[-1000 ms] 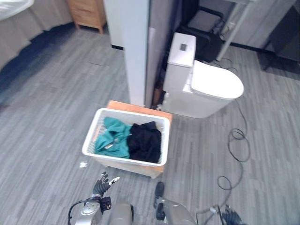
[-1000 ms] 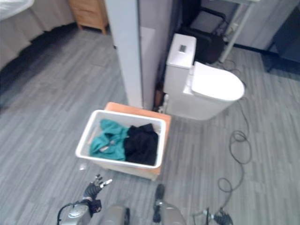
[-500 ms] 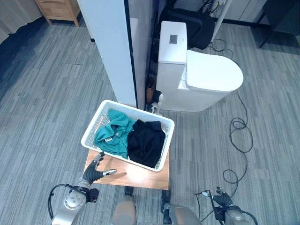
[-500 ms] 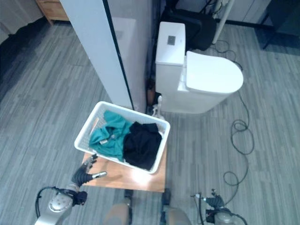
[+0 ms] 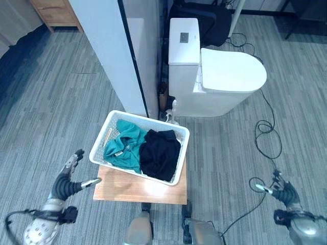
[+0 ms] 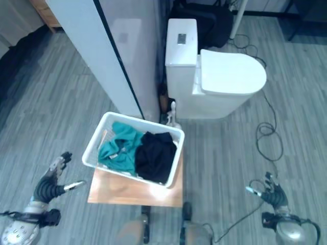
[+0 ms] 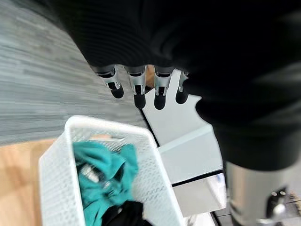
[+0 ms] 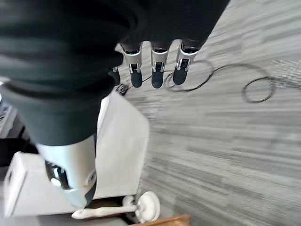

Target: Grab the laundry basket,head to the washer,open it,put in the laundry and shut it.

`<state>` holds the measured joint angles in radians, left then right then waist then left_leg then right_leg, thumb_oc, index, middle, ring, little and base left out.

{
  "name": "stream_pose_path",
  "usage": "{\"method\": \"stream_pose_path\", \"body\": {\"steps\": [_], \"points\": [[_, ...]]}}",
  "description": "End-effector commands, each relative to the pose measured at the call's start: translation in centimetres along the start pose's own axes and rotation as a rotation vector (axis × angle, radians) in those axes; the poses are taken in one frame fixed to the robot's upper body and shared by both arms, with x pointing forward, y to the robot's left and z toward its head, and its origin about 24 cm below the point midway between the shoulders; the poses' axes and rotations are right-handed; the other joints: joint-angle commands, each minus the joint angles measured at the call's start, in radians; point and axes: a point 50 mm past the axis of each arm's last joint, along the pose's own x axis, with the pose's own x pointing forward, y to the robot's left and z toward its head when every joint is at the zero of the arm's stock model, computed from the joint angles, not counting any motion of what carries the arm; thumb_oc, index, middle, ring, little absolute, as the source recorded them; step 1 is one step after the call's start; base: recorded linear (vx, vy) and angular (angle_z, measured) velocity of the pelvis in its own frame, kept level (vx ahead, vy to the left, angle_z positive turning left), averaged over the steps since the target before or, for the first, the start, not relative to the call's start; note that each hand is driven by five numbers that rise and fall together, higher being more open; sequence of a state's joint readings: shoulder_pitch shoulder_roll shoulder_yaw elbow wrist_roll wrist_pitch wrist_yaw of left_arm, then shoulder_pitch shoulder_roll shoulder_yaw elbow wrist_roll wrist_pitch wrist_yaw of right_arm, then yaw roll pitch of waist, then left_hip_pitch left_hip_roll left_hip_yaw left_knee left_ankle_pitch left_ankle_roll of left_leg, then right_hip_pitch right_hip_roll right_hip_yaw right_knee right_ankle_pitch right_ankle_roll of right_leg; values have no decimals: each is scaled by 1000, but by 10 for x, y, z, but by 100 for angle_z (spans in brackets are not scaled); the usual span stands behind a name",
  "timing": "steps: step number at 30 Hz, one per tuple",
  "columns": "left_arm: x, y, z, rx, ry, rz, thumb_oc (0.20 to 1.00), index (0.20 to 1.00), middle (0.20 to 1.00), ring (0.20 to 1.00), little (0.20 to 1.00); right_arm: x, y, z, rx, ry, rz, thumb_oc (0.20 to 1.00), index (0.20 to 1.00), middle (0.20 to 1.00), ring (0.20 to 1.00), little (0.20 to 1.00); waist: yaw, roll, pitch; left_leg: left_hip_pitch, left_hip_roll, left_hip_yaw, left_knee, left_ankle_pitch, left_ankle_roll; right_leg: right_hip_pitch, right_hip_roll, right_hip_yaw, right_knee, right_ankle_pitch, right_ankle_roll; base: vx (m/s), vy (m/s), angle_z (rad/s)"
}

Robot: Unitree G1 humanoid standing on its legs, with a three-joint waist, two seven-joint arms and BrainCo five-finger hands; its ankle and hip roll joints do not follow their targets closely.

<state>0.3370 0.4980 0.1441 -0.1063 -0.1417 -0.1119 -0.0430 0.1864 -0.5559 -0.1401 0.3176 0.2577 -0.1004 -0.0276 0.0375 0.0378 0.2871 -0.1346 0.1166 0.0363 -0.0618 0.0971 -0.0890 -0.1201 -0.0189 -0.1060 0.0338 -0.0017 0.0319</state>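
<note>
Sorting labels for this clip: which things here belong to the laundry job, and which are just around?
Job: white mesh laundry basket; teal garment; black garment; left hand; right hand.
Around: low wooden stand; white toilet; white toilet brush.

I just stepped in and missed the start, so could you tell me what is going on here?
The robot stands over a white laundry basket holding a teal garment and a black garment. The basket sits on a low wooden table beside a toilet. Neither robot hand touches it yet: the left robot hand hovers open just off the basket's left side, and the right robot hand hangs open well off to the right, above a cable on the floor.
</note>
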Motion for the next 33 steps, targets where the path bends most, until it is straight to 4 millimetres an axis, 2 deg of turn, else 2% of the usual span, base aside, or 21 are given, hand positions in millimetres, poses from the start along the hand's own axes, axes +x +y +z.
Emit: {"method": "stream_pose_path", "body": {"steps": [1,2,3,4,5,6,9,12,15,17,20,27,30,33], "points": [[13,-7,-5,78,39,-17,1000,1000,1000,1000,1000,19,10,39,-42,-140,12,1000,1000,1000,1000,1000,-5,-45,-21,-16,78,-19,73,-55,-20,-49,-163,-75,57,-24,111,-155,19,-2],[32,-10,-1,132,33,-10,1000,1000,1000,1000,1000,27,20,64,-82,-225,28,1000,1000,1000,1000,1000,-8,-54,-3,-39,77,-20,79,-55,-19,-69,-162,-72,60,-18,112,-125,14,-4],[42,-9,4,165,18,3,1000,1000,1000,1000,1000,30,23,78,-100,-272,31,1000,1000,1000,1000,1000,-8,-59,10,-54,76,-21,85,-54,-18,-83,-163,-72,65,-15,112,-124,14,-3],[43,-9,5,167,14,5,1000,1000,1000,1000,1000,30,23,79,-99,-274,29,1000,1000,1000,1000,1000,-8,-60,12,-58,75,-22,87,-54,-18,-86,-164,-72,66,-15,112,-121,13,-3],[59,-5,16,218,-26,58,1000,1000,1000,1000,1000,32,35,97,-103,-347,49,1000,1000,1000,1000,1000,-8,-71,36,-87,78,-27,98,-51,-19,-112,-168,-70,78,-11,110,-117,15,-1],[67,2,24,253,-48,112,1000,1000,1000,1000,1000,32,40,108,-99,-392,59,1000,1000,1000,1000,1000,-7,-78,51,-105,79,-31,107,-50,-20,-129,-169,-69,88,-10,109,-148,6,1],[81,16,42,289,-99,229,1000,1000,1000,1000,1000,27,55,117,-82,-439,112,1000,1000,1000,1000,1000,0,-100,83,-152,81,-39,134,-48,-24,-161,-171,-75,105,-7,108,-75,-23,8],[85,25,54,318,-139,299,1000,1000,1000,1000,1000,24,63,114,-41,-434,151,1000,1000,1000,1000,1000,1,-114,95,-175,80,-48,143,-45,-29,-166,-170,-85,99,-3,108,-22,-17,12],[88,41,78,383,-219,396,1000,1000,1000,1000,1000,21,75,107,15,-412,201,1000,1000,1000,1000,1000,5,-127,112,-192,84,-53,142,-41,-38,-168,-170,-97,85,4,110,-4,-6,2],[81,48,98,392,-309,451,1000,1000,1000,1000,1000,20,83,93,57,-357,224,1000,1000,1000,1000,1000,16,-132,117,-196,83,-54,139,-47,-42,-163,-169,-105,69,8,115,22,-17,15],[67,54,115,402,-396,503,1000,1000,1000,1000,1000,21,87,79,77,-300,228,1000,1000,1000,1000,1000,26,-136,120,-202,81,-52,138,-45,-43,-157,-173,-111,42,26,117,3,-5,9],[50,73,137,478,-480,599,1000,1000,1000,1000,1000,21,83,63,63,-240,213,1000,1000,1000,1000,1000,35,-132,119,-200,79,-45,143,-60,-48,-140,-171,-111,17,34,120,-5,4,0],[54,78,138,489,-469,616,1000,1000,1000,1000,1000,22,83,66,65,-244,212,1000,1000,1000,1000,1000,30,-133,121,-206,75,-43,140,-50,-48,-145,-174,-111,14,44,119,-23,8,0],[68,84,132,491,-386,637,1000,1000,1000,1000,1000,24,85,72,73,-263,219,1000,1000,1000,1000,1000,17,-138,124,-207,77,-39,139,-48,-50,-149,-172,-109,16,44,118,0,0,0]]}}
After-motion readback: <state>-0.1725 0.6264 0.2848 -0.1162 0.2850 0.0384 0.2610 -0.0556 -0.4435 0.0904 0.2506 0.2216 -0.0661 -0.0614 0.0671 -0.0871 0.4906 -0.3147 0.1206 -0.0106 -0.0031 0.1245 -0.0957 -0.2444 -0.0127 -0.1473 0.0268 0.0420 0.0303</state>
